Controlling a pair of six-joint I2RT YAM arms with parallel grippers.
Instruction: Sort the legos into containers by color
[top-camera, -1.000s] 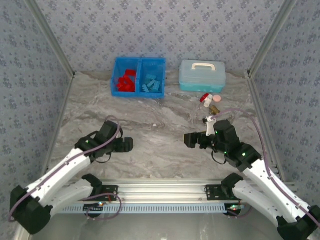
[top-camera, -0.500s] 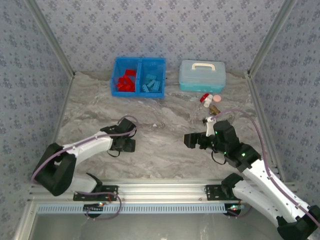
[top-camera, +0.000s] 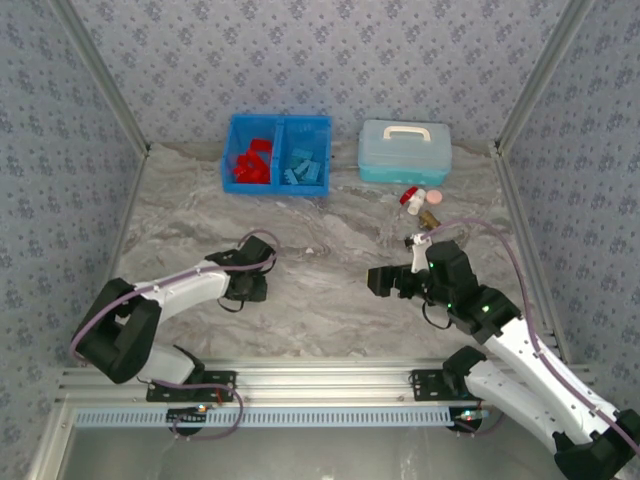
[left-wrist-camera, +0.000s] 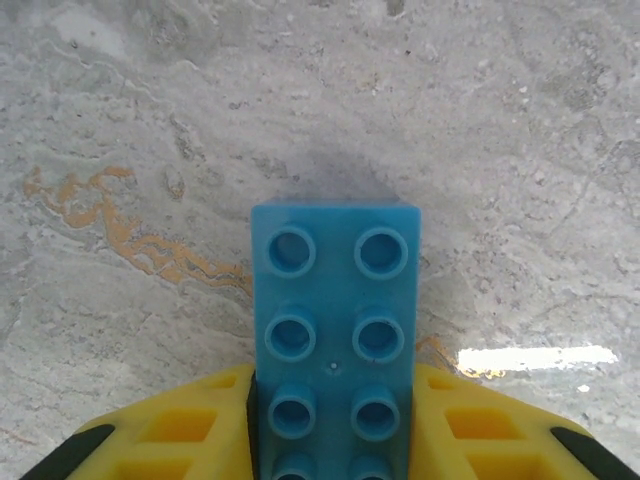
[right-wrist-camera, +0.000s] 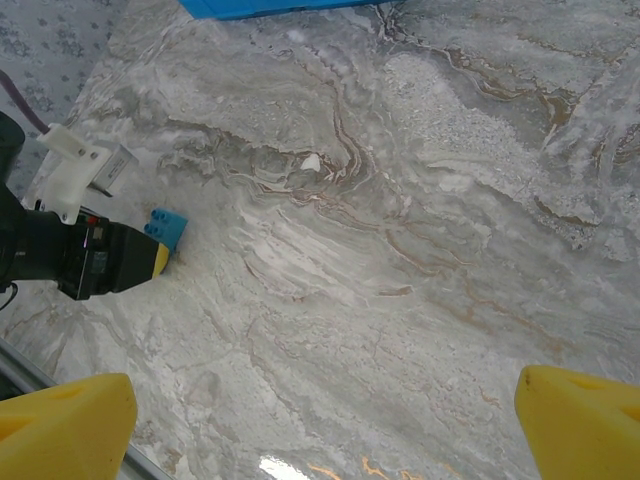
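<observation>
Left end effector (left-wrist-camera: 335, 425) tipped downward, blue lego (left-wrist-camera: 335, 300) clamped between its fingers (left-wrist-camera: 190, 435).

No text, brand, number or sign can be read anywhere: the blue lego (left-wrist-camera: 335, 330) shows plain studs, and the pale case (top-camera: 404, 150) and small capped bottle (top-camera: 412, 197), upper right of the top view, are too small to tell.

Bright, even, seemingly overhead light; white glare streak on the tabletop (left-wrist-camera: 520, 150), soft shadow beyond the blue lego (left-wrist-camera: 335, 300)
</observation>
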